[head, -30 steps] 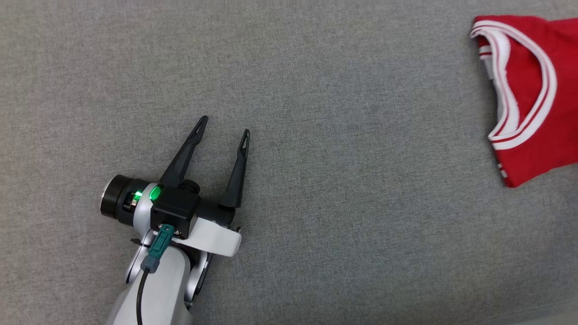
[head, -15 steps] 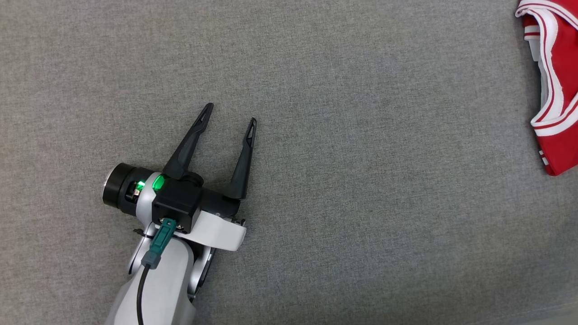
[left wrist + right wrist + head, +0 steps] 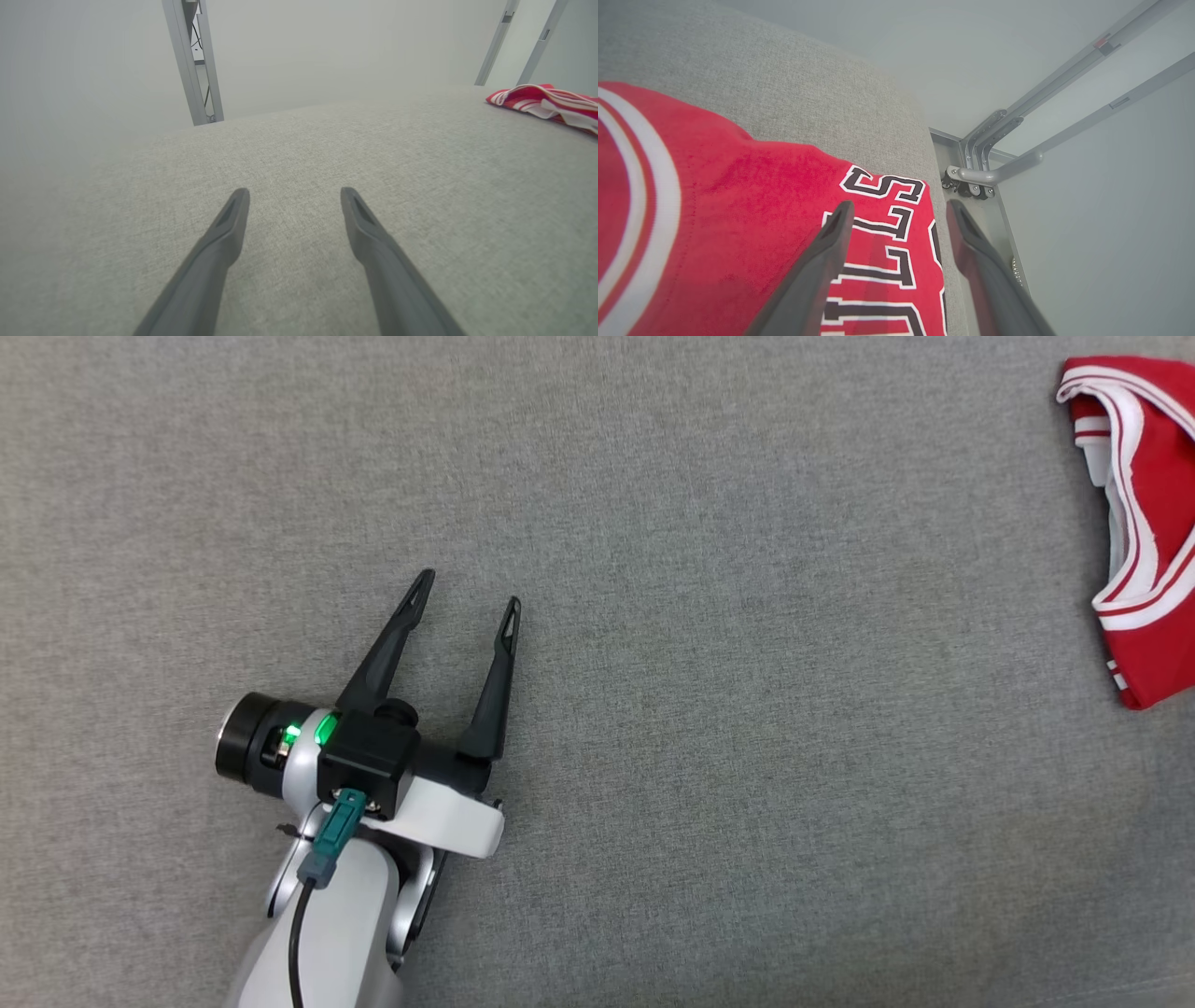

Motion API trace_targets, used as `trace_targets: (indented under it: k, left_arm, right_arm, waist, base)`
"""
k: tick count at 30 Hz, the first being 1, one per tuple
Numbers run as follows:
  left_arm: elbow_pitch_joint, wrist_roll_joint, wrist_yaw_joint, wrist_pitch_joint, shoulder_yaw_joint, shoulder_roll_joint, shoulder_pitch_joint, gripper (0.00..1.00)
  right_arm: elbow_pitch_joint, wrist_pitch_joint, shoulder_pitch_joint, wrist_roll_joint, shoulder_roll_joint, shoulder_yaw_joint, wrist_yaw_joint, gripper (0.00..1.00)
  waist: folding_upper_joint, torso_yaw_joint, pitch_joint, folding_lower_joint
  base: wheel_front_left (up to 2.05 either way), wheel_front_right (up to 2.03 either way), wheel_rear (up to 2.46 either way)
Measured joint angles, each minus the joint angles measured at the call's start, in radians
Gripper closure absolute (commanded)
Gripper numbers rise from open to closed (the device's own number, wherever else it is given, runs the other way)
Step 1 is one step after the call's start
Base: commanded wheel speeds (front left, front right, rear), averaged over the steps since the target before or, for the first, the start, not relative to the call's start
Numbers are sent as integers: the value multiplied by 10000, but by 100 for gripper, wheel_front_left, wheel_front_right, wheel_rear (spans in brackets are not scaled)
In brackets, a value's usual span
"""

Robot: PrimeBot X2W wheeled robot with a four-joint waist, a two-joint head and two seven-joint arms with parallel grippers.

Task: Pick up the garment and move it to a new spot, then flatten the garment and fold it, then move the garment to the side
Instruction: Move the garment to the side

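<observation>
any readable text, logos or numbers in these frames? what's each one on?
"LLS": black letters edged in white on the red garment, right wrist view. The "S" is clear, the two before it look like "L", and the start of the word is cut off.
No other text can be read.

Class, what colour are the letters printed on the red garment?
The letters are black edged with white, clearest in the right wrist view.

Red garment (image 3: 738, 224), black white-edged block lettering (image 3: 882, 186), an S readable, further letters partly hidden, word unclear
</observation>
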Motion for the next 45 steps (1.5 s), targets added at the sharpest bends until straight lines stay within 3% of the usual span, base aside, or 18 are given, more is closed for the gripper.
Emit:
trace_targets:
  k: [3, 13, 20, 25, 33, 41, 45]
  left_arm:
    - [65, -84, 84, 27, 0, 19, 231, 0]
    - [136, -259, 171, 29, 140, 10, 1023, 0]
    - [138, -428, 236, 29, 495, 6, 1651, 0]
    - [52, -510, 316, 29, 859, 2, 2138, 0]
    - [4, -520, 282, 31, 1476, 6, 2881, 0]
    - [-52, -688, 265, 29, 1730, 4, 3378, 0]
    - [-109, -721, 274, 29, 1741, 4, 3567, 0]
  right_arm:
    - [-192, -12, 21, -17, 161, -151, 0, 0]
    - [-2667, -38, 1105, -627, 729, -1218, -2, 0]
    - [-4470, -38, 2757, -1248, 1300, -2882, 0, 0]
    - [-5979, -38, 4284, -1939, 1881, -4612, -2, 0]
    - [-8558, -40, 7430, -3674, 3659, -7141, -2, 0]
    - [-10163, -38, 9868, -5106, 5229, -8328, -2, 0]
    - [-10634, -40, 10613, -5628, 5580, -8631, -2, 0]
  waist:
    - [0, 44, -320, 0]
    - [0, 146, -1923, 0]
    - [0, 318, -3159, 0]
    - [0, 489, -3947, 0]
    - [0, 803, -4853, 0]
    - [0, 1149, -5513, 0]
    - [0, 1241, -5723, 0]
  base:
    - [0, 0, 0]
    - [0, 0, 0]
    - [0, 0, 0]
    - [0, 0, 0]
    - [0, 0, 0]
    - [0, 0, 0]
    - [0, 0, 0]
